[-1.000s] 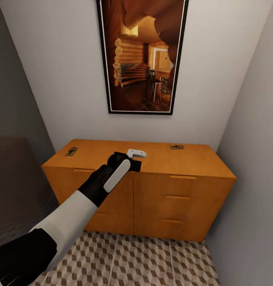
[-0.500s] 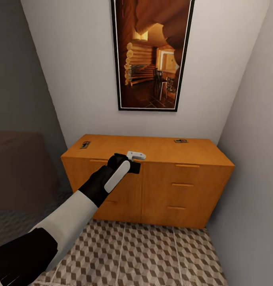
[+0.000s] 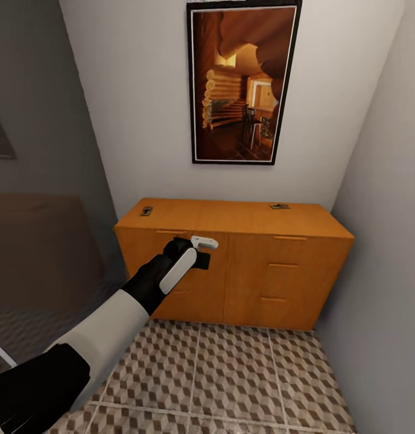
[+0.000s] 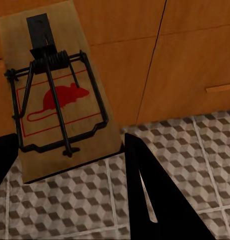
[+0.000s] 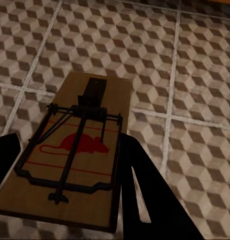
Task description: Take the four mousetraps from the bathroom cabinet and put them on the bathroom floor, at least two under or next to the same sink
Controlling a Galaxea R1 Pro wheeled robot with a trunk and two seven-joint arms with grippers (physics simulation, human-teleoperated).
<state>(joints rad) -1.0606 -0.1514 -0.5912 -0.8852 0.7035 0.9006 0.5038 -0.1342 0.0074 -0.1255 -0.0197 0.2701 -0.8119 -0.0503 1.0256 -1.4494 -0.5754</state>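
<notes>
The bathroom floor (image 3: 231,374) lay before the cabinet (image 3: 243,265), whose top bore two mousetraps (image 3: 146,211) (image 3: 279,206) near its back corners. Before the cabinet's front, the left gripper (image 4: 69,165) clamped a third mousetrap (image 4: 57,105); the right gripper (image 5: 64,200) clamped a fourth mousetrap (image 5: 79,150) above the tiles.

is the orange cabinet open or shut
Shut: every drawer front on the low orange-wood cabinet sits flush in the head view, with none pulled out.

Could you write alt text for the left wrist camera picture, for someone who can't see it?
A wooden mousetrap with a red mouse printed on it and a black wire spring is held between the left gripper's dark fingers. Behind it are the orange-wood cabinet fronts and, below, the cube-patterned tiled floor.
</notes>
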